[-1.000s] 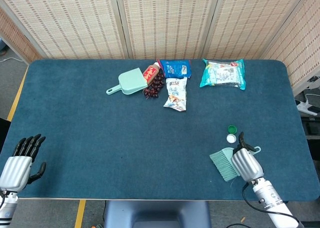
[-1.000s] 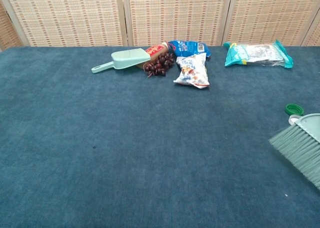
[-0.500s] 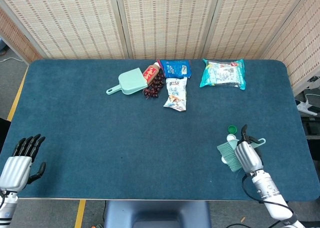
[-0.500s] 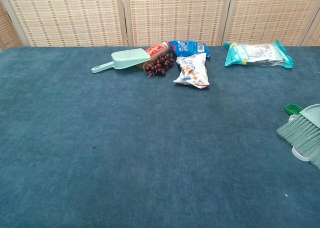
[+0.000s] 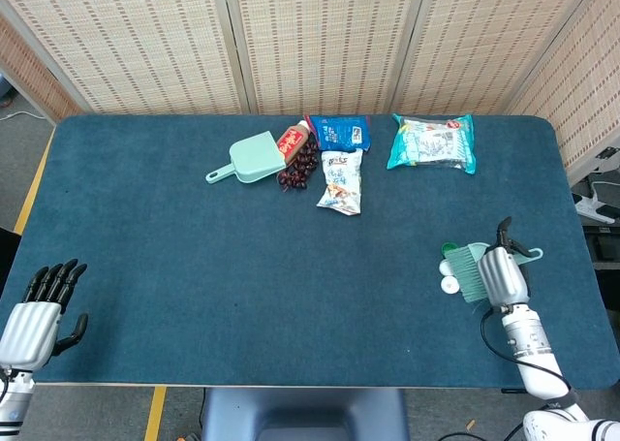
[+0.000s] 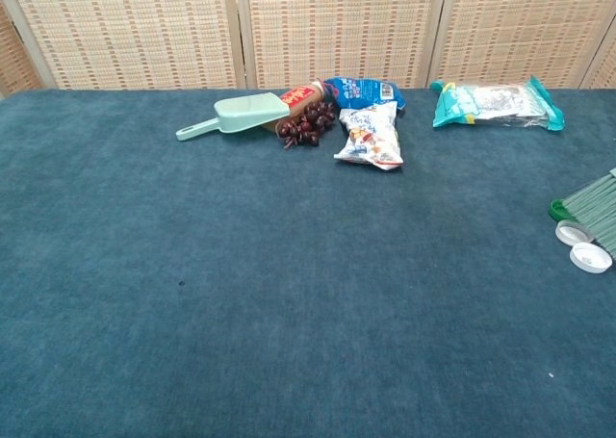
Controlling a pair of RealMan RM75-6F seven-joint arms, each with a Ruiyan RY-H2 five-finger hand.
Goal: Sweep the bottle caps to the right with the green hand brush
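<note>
**Brush bristles at the caps, handle mostly hidden**

Only part of the green hand brush [image 5: 472, 270] can be seen: the right robot hand [image 5: 503, 275] is wrapped around its handle and covers most of it, so just the bristle head to the hand's left and a bit of the handle end past its far side show. In the chest view the hand is out of frame and the brush is cut off by the edge, bristles alone visible. The brush's long axis runs roughly left to right across the blue surface [image 5: 194, 267], bristles pointing left, away from the hand.

Just left of the bristles lie the bottle caps: two white caps [image 5: 449, 285] and a green cap [image 6: 559, 209] partly tucked under the bristles, hard to make out from the head view.

Far to the left, the left robot hand [image 5: 39, 315] hangs at the surface's near corner, holding nothing, fingers extended.
</note>
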